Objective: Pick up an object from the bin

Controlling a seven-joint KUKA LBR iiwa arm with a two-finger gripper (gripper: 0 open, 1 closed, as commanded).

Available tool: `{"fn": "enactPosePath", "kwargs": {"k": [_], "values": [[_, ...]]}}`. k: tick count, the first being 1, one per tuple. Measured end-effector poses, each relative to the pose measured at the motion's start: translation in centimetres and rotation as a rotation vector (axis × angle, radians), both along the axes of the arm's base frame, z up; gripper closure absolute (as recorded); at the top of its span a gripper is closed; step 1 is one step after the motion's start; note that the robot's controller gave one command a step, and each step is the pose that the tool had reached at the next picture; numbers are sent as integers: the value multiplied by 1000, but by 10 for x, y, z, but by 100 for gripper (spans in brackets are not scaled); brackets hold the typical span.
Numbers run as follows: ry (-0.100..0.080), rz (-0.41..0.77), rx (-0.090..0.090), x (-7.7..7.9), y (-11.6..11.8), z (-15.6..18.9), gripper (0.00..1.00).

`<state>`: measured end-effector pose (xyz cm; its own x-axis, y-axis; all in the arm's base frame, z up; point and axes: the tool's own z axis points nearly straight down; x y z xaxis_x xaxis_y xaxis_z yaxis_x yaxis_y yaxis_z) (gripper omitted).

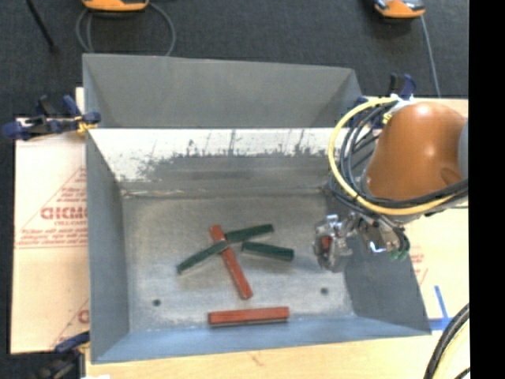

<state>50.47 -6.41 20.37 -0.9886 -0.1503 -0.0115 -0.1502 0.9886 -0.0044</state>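
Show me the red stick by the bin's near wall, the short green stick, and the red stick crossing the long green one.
red stick by the near wall (248, 316): camera view, its middle.
short green stick (268, 250): camera view, its middle.
crossing red stick (238, 280): camera view, its lower half.

One high camera, angled down over the grey bin (102, 235), arm (410, 152) at right.

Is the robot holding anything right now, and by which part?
Nothing visible is held. The end effector is at the bin's right, apart from the nearest green stick.
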Motion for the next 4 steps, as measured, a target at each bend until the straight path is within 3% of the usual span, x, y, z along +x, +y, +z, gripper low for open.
{"fn": "enactPosePath", "kwargs": {"k": [1, 2, 3, 4], "values": [[8, -1, 2, -2, 1, -4, 0], [7, 193, 0, 26, -6, -134, 0], [0, 191, 0, 28, -6, -129, 100], [-1, 155, -2, 54, -18, -4, 100]]}}
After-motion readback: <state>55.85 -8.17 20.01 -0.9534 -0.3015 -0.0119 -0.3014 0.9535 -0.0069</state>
